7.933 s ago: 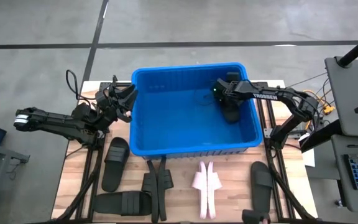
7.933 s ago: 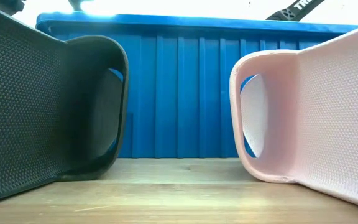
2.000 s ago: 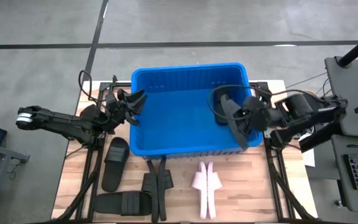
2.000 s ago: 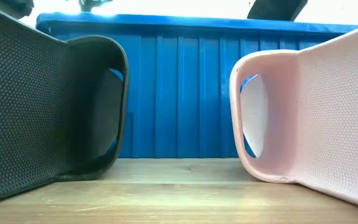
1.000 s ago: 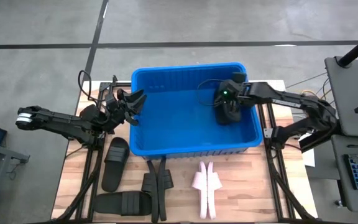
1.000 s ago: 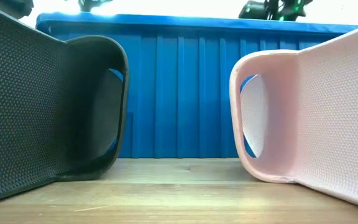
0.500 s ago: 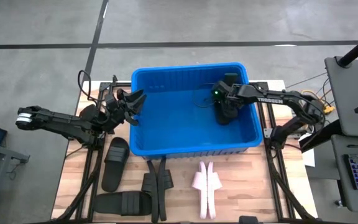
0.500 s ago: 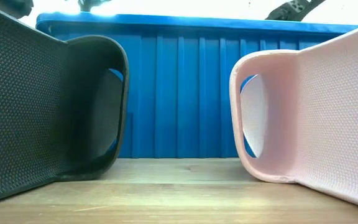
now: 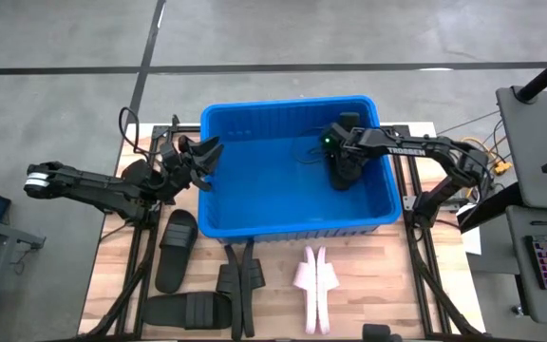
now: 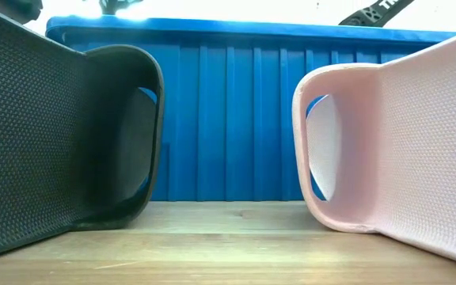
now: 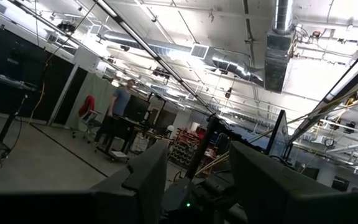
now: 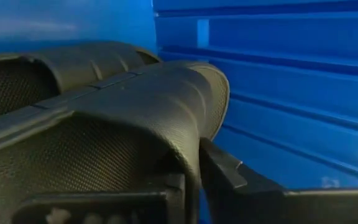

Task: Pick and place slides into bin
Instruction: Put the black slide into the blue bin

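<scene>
I had the right gripper (image 9: 346,174) down inside the blue bin (image 9: 218,211) — jaws clamped on a black slide (image 12: 104,118). Left gripper (image 9: 200,163) hung beside the bin (jaws partly open, empty); other slides (image 9: 176,249) lay on the worktop (image 9: 359,294).

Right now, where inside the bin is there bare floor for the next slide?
The big bright blue plastic bin has bare floor across its left and middle. Its right end is crowded: the right pincer sits there with matte black slides.

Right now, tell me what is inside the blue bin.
Black slides lie by the bin's right wall, the right gripper on them. The arm hides their number.
</scene>
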